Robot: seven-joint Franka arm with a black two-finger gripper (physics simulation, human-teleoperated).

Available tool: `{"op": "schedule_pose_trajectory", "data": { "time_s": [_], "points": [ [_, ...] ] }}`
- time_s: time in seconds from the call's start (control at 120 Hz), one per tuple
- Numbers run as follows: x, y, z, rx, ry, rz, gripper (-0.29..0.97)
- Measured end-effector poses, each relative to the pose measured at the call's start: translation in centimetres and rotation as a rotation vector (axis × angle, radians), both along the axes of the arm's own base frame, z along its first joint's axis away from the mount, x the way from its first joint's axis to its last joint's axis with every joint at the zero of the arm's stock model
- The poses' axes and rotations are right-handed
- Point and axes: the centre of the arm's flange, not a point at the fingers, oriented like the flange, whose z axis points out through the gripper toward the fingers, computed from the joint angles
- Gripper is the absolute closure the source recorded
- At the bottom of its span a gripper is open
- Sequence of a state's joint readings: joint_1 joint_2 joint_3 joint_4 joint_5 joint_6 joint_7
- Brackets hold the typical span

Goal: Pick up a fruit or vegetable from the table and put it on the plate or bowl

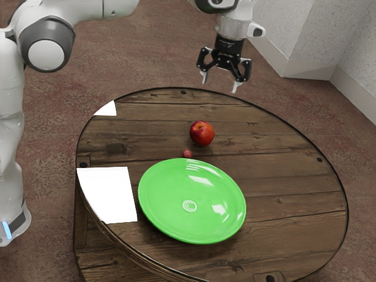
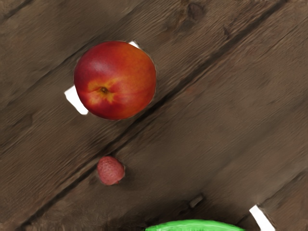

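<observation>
**Exterior view.** Round tabletop (image 1: pixel 288 194) of dark wooden planks with a metal rim, standing on a reddish-brown floor (image 1: pixel 147 59). The white arm (image 1: pixel 44 41) enters from the exterior view's left and reaches across the upper part of the scene. A green plate (image 1: pixel 191 201) — glossy, with nothing on it — lies on the near half of the tabletop, a little toward the exterior view's left. White marks lie on the planks: a large patch (image 1: pixel 106 194) just beside the plate on the exterior view's left, and a small patch (image 1: pixel 107 108) near the far rim. The black gripper (image 1: pixel 221 83) hangs in the air above the tabletop's far edge, pointing down, its 2 fingers spread apart and holding nothing. The peach (image 1: pixel 202 133) — red with a yellow blush — rests on the planks beyond the plate, apart from it and lower than the gripper. A small red berry (image 1: pixel 187 154) lies between peach and plate, just off the plate's far rim.

**Wrist view.** Peach (image 2: pixel 115 80) seen from above, stem pit showing. The berry (image 2: pixel 110 170) lies near it, not touching, and the plate rim (image 2: pixel 195 225) is beyond the berry.
</observation>
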State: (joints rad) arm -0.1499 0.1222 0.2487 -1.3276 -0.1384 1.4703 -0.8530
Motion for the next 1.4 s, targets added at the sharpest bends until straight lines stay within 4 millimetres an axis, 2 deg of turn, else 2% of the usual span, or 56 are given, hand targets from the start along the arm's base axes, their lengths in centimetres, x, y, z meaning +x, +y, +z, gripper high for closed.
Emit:
{"op": "schedule_pose_trajectory", "data": {
  "time_s": [0.125, 0.208, 0.267, 0.317, 0.375, 0.417, 0.475, 0.525, 0.617, 0.717, 0.758, 0.833, 0.9, 1.1, 1.283, 1.4],
  "points": [
    [-0.2, -1.1, 0.1, -0.023, 0.042, 0.253, 0.00],
    [-1.6, -4.9, 2.0, -0.042, 0.035, 0.313, 0.00],
    [-1.8, -5.8, 1.4, -0.041, 0.056, 0.321, 0.00],
    [-1.3, -4.3, -0.9, -0.039, 0.107, 0.335, 0.00],
    [-1.1, 0.1, -4.4, -0.051, 0.182, 0.387, 0.00],
    [-1.2, 3.3, -5.9, -0.066, 0.211, 0.424, 0.00],
    [-1.7, 5.6, -8.1, -0.089, 0.257, 0.440, 0.00],
    [-1.9, 5.6, -9.2, -0.106, 0.280, 0.421, 0.00],
    [-1.7, 4.3, -10.1, -0.112, 0.278, 0.339, 0.00],
    [-1.7, 3.7, -12.4, -0.090, 0.244, 0.214, 0.00],
    [-1.4, 3.1, -12.5, -0.070, 0.208, 0.149, 0.00],
    [-1.3, 1.9, -11.4, -0.036, 0.131, 0.031, 0.00],
    [-1.8, 1.9, -11.3, -0.019, 0.090, -0.049, 0.00],
    [-3.4, 4.2, -12.2, -0.014, 0.039, -0.208, 0.00],
    [-3.2, 8.1, -12.1, 0.017, -0.024, -0.303, 0.00],
    [-2.8, 10.4, -13.1, 0.023, -0.057, -0.368, 0.00]
  ]
}}
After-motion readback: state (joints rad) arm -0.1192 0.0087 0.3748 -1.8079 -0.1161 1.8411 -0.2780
